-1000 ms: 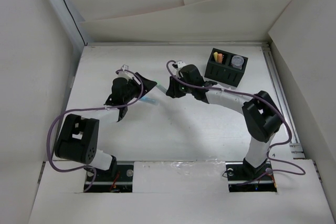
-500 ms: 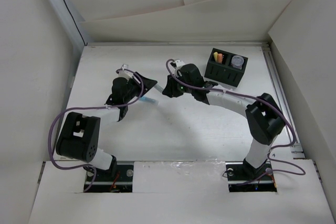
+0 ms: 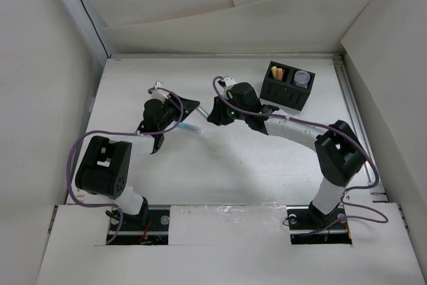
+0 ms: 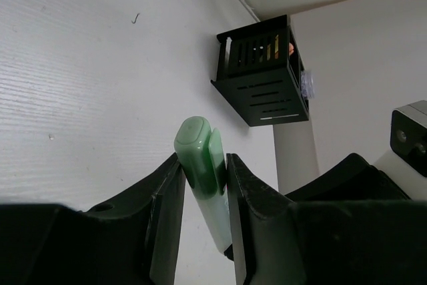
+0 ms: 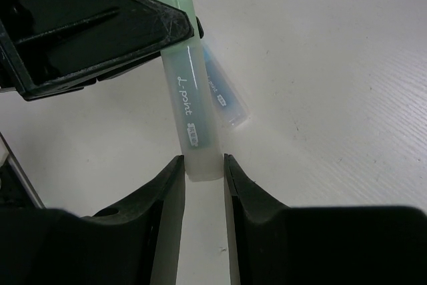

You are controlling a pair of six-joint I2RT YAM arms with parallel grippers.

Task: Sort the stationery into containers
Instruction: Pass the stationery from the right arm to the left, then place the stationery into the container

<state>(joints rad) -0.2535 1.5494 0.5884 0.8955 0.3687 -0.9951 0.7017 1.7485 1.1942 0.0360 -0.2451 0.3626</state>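
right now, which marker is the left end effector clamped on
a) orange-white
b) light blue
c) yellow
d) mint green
D: the left wrist view shows the mint green marker pinched in the left end effector. In the right wrist view, the light blue marker lies loose on the table beneath it.

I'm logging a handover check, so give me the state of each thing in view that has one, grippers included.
Left gripper: shut on the mint green marker stick.
Right gripper: straddling that marker's free end; contact cannot be told.
Light blue marker stick: lying flat on the white table, ungripped.
Black two-compartment box: upright, open-topped.
Yellow and orange marker sticks: standing in one compartment.
Pale round roll: lying in the other compartment.
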